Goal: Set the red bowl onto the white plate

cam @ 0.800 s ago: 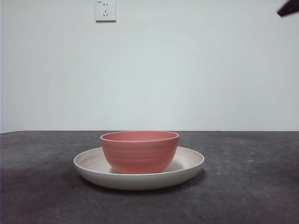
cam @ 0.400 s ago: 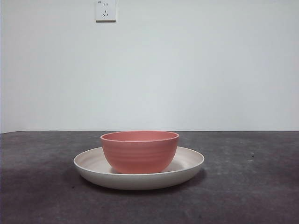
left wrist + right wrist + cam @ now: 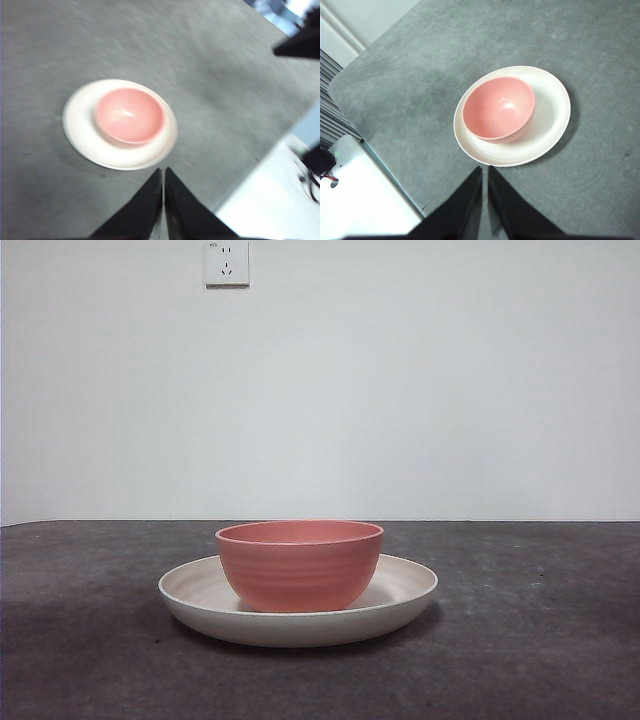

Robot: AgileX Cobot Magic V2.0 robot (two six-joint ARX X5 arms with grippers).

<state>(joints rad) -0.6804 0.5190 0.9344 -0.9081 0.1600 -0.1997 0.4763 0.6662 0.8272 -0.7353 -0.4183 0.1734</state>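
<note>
On the desk [image 3: 560,640], the white plate [image 3: 195,592] lies flat, and the red bowl [image 3: 299,565] is seated upright inside it, slightly off centre. Placement is judged complete, so only a clear withdrawal is called for, well away from the rim. The left hand [image 3: 163,200] and the right hand [image 3: 485,197] are held high above, each closed and empty.

Coral ridged bowl [image 3: 299,565], cream plate [image 3: 405,592], grey table [image 3: 540,640].
</note>
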